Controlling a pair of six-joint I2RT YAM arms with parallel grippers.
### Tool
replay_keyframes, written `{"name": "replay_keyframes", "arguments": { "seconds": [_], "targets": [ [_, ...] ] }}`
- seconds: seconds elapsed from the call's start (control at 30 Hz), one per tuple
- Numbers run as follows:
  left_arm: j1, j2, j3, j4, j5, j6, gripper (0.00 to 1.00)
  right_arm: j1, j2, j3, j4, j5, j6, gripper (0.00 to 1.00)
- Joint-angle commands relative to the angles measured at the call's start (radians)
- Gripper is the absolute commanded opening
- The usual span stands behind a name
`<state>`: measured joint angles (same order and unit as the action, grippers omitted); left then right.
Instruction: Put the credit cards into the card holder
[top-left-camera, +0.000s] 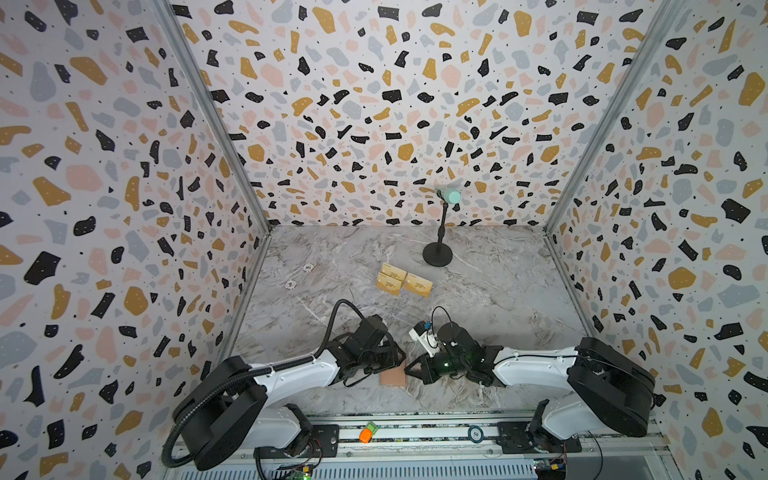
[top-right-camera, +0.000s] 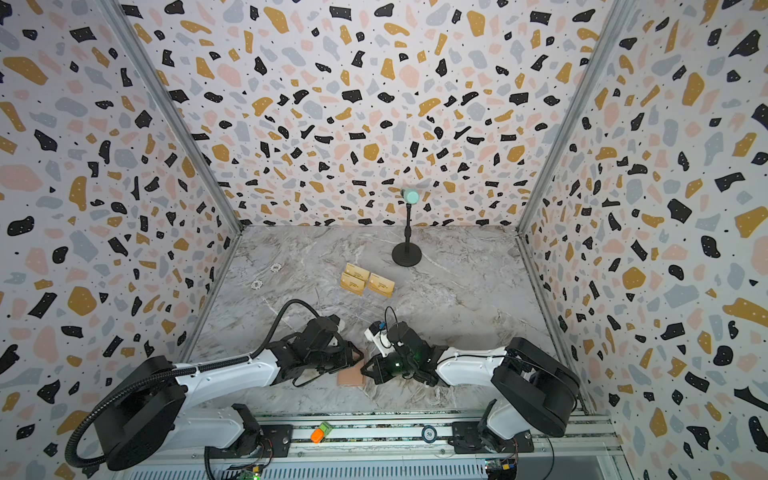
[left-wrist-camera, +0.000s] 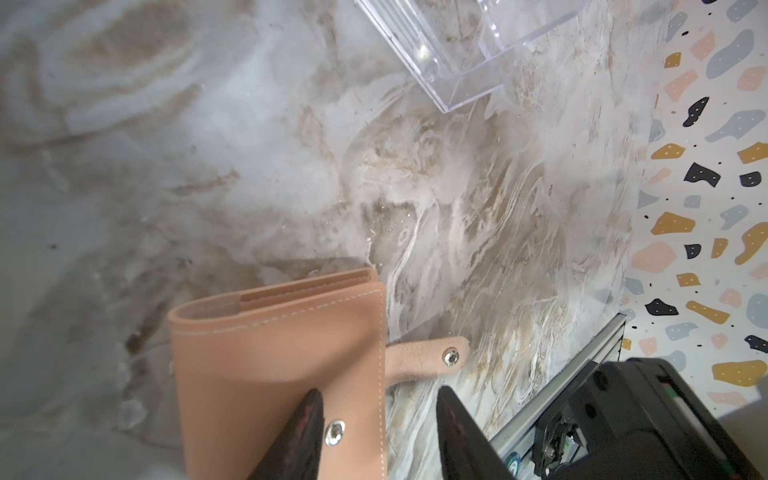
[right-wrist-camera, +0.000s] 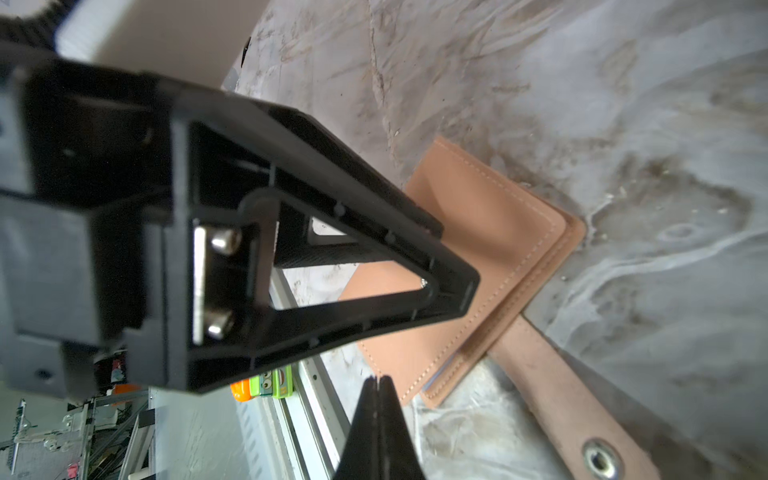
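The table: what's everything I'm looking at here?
card holder: one, salmon-pink, front of table, between the hands
credit cards: three, gold, mid-table
rack: one, clear, near the cards
stand: one, black with mint head, back of table
round tokens: two, whitish, left of cards
toy: one, orange and green, front rail
chip: one, dark, marked 50, front rail
left hand: one, black, open over card holder's edge
right hand: one, black, shut, beside card holder
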<state>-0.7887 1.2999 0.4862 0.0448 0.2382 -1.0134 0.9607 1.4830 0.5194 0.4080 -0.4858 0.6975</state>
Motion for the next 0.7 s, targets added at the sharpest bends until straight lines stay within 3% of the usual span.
{"name": "replay_keyframes", "arguments": {
  "seconds": [0.0,0.3,0.67],
  "targets": [
    [-0.004,-0.032,-0.051,0.037,-0.054,-0.053,0.46,0.007,0.032,0.028,0.039,-0.001,0.023,0.04],
    [-0.003,-0.043,-0.113,0.150,-0.060,-0.104,0.45,0.006,0.138,0.069,0.048,0.030,0.037,0.06],
    [-0.004,-0.031,-0.146,0.237,-0.047,-0.142,0.44,0.001,0.164,0.115,-0.032,0.079,0.027,0.07]
  ]
}}
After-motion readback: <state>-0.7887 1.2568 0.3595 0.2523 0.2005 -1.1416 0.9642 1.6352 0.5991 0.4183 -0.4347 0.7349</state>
